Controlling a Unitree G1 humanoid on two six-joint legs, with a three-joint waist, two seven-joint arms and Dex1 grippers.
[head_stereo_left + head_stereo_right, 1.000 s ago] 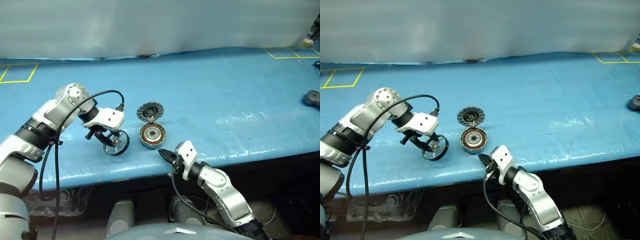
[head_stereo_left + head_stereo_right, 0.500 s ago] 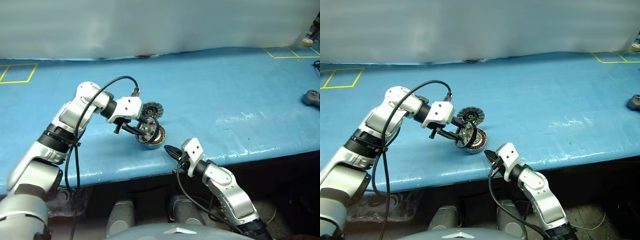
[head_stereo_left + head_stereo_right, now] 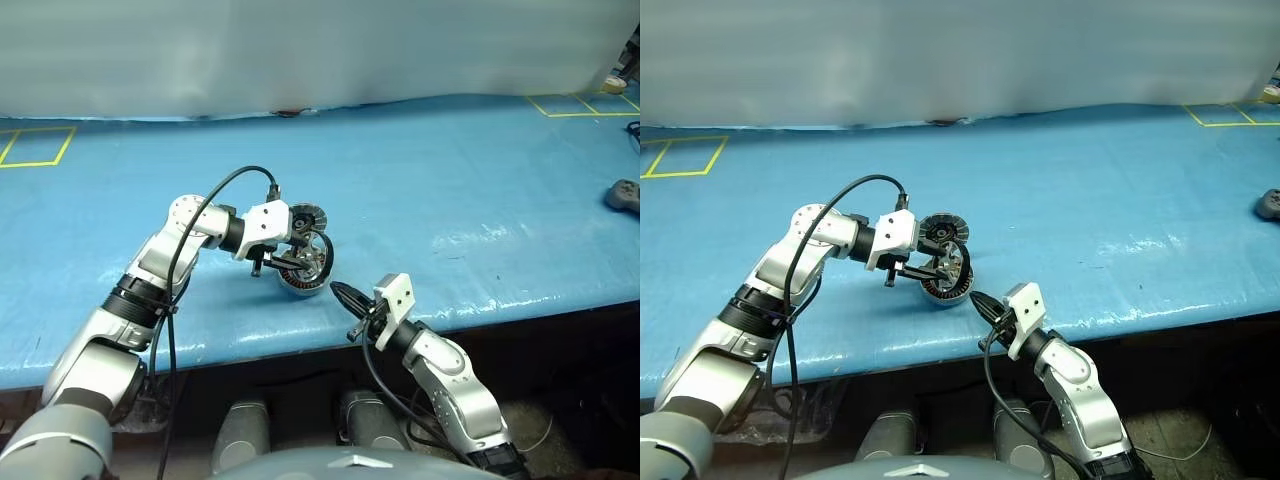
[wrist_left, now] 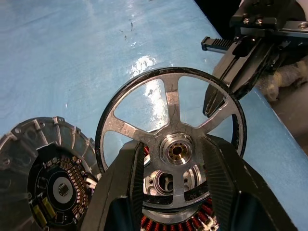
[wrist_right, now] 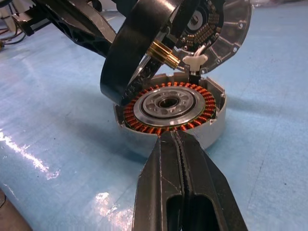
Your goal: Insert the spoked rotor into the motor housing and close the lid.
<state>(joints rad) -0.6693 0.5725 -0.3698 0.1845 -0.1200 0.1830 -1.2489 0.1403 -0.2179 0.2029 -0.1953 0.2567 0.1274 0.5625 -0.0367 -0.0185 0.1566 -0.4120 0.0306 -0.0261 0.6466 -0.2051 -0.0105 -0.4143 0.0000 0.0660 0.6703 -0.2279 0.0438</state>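
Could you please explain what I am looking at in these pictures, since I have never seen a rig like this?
This is a humanoid robot with two arms, each ending in a two-fingered black gripper. Two pictures come from a camera on its head, looking down over a table with a blue cover. The other two come from cameras on its wrists, looking along the fingers.

On the cover sits the motor housing, a round silver cup with copper windings. The lid stands open behind it, joined at its far edge.

The left gripper holds the spoked rotor, a small wheel-like ring, tilted just above the housing and not yet seated. The right gripper is shut and empty, pointing at the housing from the near table edge. A dark object lies far right.
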